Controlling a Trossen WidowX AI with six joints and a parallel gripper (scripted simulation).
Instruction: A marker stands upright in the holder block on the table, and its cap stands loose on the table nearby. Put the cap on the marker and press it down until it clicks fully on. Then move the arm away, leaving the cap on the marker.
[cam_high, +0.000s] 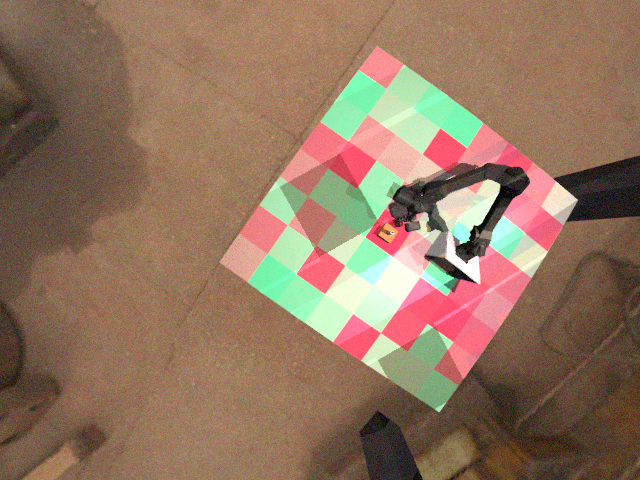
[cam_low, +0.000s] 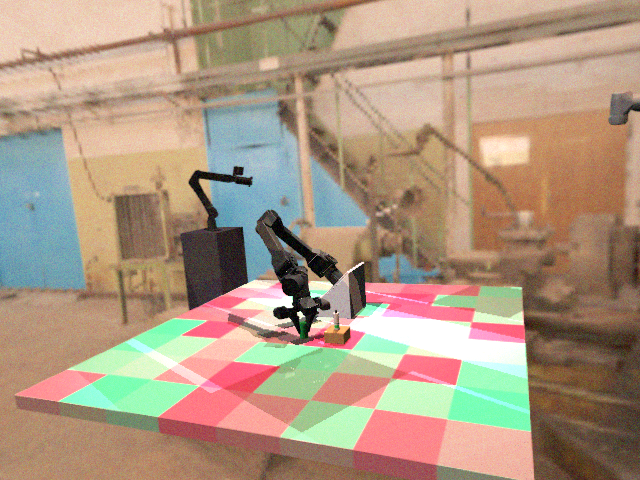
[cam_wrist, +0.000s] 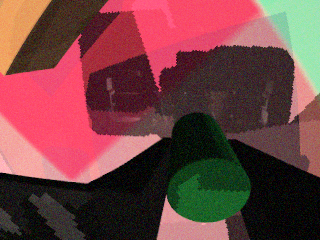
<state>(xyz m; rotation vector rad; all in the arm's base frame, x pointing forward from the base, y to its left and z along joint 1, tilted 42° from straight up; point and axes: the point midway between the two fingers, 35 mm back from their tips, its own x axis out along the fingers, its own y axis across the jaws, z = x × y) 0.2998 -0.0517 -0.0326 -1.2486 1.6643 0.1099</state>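
Note:
The green cap (cam_low: 303, 329) (cam_wrist: 208, 192) stands upright between the fingers of my gripper (cam_low: 303, 333) (cam_wrist: 198, 147), low at the table top. Both fingers press against its sides in the wrist view, so the gripper is shut on it. In the top view the arm hides the cap. The marker (cam_high: 389, 233) (cam_low: 336, 320) stands upright and uncapped, tip up, in the orange holder block (cam_high: 383, 237) (cam_low: 337, 335) (cam_wrist: 20, 30). The block is a short way beside the gripper, at the upper left in the wrist view. The marker is outside the wrist view.
A grey and white upright panel (cam_high: 466, 264) (cam_low: 343, 294) stands near the arm's base, behind the holder block in the exterior view. A dark pedestal (cam_low: 212, 268) with another arm (cam_low: 219, 177) stands beyond the table's far edge. The table (cam_low: 403, 426) has a red and green checkered top.

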